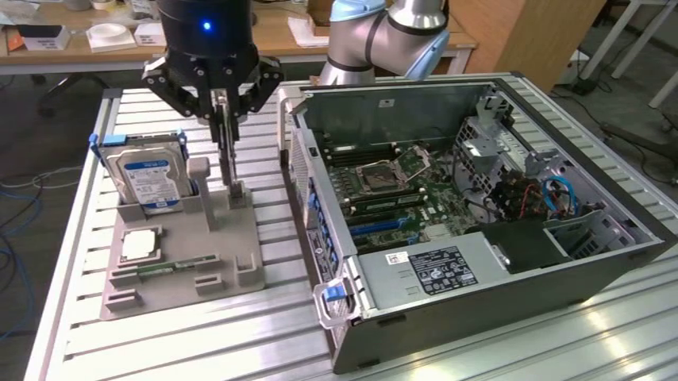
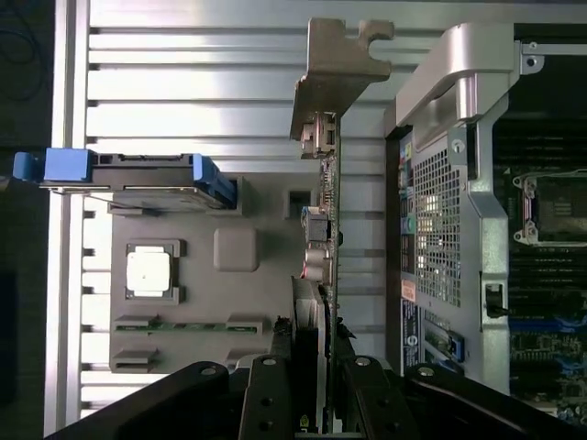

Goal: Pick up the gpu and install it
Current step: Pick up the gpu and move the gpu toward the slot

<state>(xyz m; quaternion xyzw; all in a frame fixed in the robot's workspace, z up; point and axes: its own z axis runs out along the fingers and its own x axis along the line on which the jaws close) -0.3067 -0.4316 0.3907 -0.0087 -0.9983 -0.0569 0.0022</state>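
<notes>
The gpu [image 1: 227, 155] is a thin dark card seen edge-on, standing upright with its lower end at a slot of the grey holder [image 1: 228, 238] on the exterior view's left. My gripper [image 1: 222, 119] comes down from above and is shut on the card's upper part. In the wrist view the gpu [image 2: 328, 202] runs away from my fingers [image 2: 307, 316], and its pale metal bracket [image 2: 337, 69] is at the far end. Whether the card has left the slot I cannot tell. The open computer case [image 1: 382, 107] lies beside it on the exterior view's right, with the motherboard [image 1: 414, 198] exposed.
On the grey holder [image 2: 266, 302] a hard drive [image 1: 148, 178] with blue rails stands upright, a square processor [image 1: 140, 244] lies flat and a green memory stick [image 1: 170, 266] lies near the front. The case's perforated wall [image 2: 440, 183] runs close beside the card. Behind is a desk.
</notes>
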